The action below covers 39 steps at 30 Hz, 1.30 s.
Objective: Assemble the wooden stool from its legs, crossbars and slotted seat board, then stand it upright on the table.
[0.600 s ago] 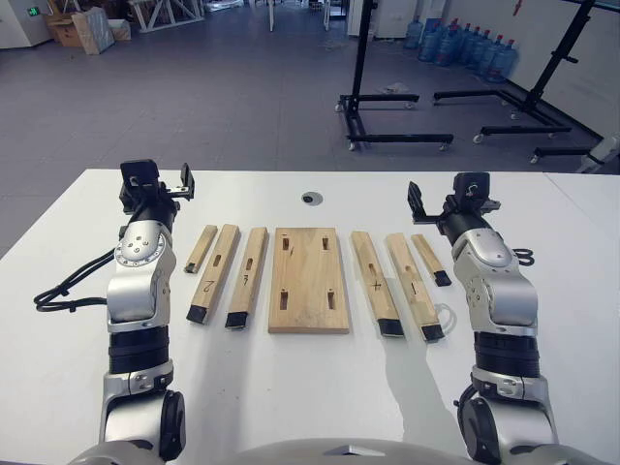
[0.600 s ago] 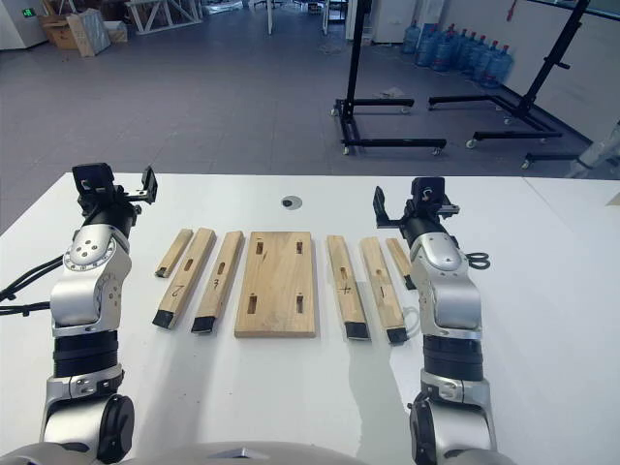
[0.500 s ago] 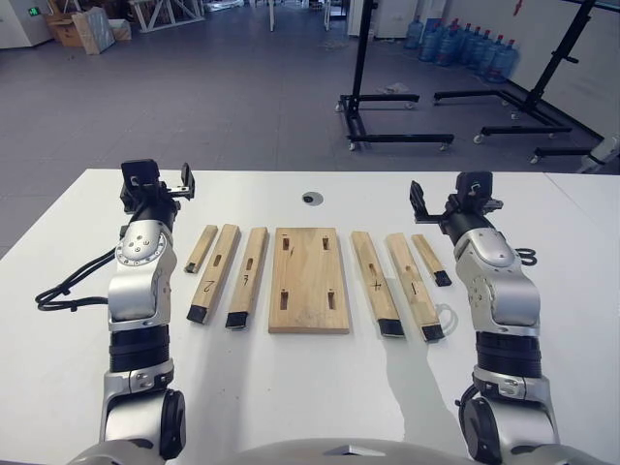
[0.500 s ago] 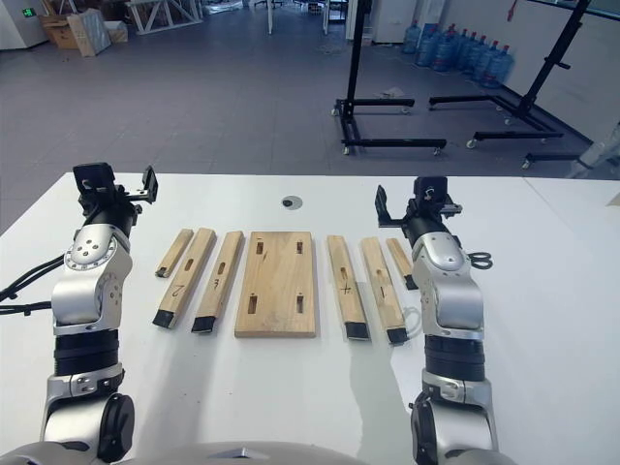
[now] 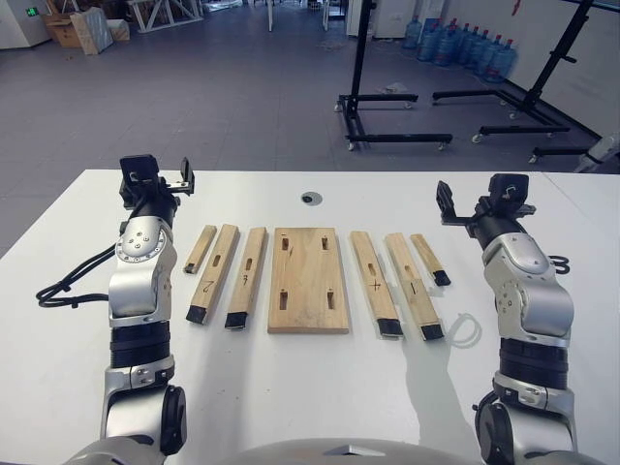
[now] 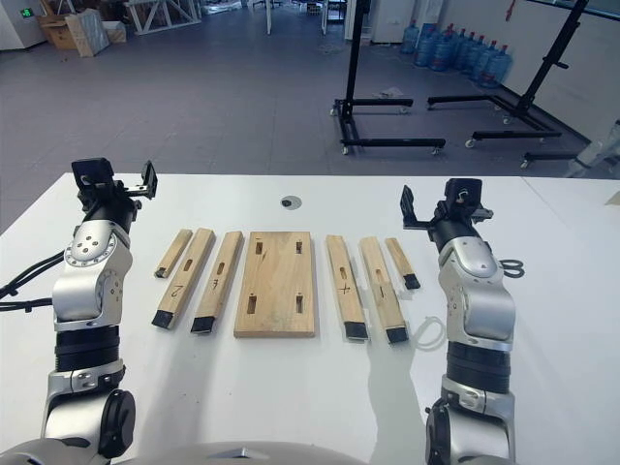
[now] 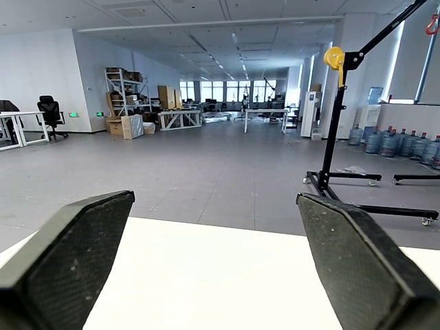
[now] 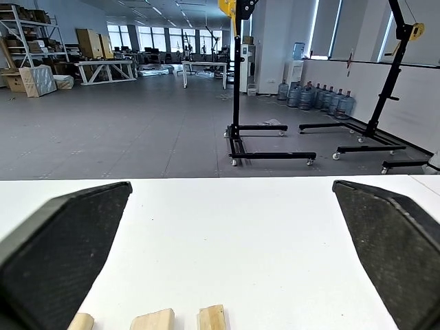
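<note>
Left eye view has the slotted seat board point(image 5: 308, 279) lying flat mid-desk point(image 5: 310, 397), long sides running toward the far edge. Toward the left edge lie two legs point(image 5: 213, 273) point(image 5: 247, 277) and a short crossbar point(image 5: 201, 249); toward the right edge, two more legs point(image 5: 376, 283) point(image 5: 414, 286) and another crossbar point(image 5: 428, 259). My left end effector point(image 5: 157, 186) hovers outside the left row, fingers apart and holding nothing. My right end effector point(image 5: 481, 205) sits outside the right row, likewise spread and bare.

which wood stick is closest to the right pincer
The short stick at the far right end of the row: shortest piece on that side of the board, lying nearest the right pincer.
</note>
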{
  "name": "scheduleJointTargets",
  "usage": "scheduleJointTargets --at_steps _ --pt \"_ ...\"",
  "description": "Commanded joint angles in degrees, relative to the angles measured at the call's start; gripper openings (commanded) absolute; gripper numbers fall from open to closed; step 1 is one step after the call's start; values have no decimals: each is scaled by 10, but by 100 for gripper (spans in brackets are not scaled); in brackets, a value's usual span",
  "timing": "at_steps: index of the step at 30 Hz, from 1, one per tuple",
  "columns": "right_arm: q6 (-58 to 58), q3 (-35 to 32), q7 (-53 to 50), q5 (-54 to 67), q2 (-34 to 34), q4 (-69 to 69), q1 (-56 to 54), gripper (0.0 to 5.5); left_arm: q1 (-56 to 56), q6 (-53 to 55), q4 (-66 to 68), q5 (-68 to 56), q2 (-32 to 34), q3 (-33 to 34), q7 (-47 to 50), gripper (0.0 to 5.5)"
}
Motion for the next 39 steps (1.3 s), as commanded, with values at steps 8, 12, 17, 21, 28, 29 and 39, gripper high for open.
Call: scheduleJointTargets --at_steps 8,12,17,21,28,29,39 --pt "6 5 9 4 -8 12 -7 538 -4 16 -2 0 2 -1 -1 434" --pt "10 8 9 3 -7 9 -5 538 -7 21 -1 2 0 -7 -1 434" --pt "11 10 6 3 -2 7 -3 538 -9 26 -1 4 1 -10 1 434" --pt "11 12 6 3 -3 8 -2 538 -8 25 -2 9 5 -14 0 434" --pt "30 10 11 10 -7 16 6 538 -10 26 -4 7 11 -12 -6 434" --pt "44 10 14 10 -13 18 10 538 -9 27 -4 8 13 -11 -6 434" --pt "34 7 191 42 -116 140 61 538 18 57 -13 -19 9 7 -18 434"
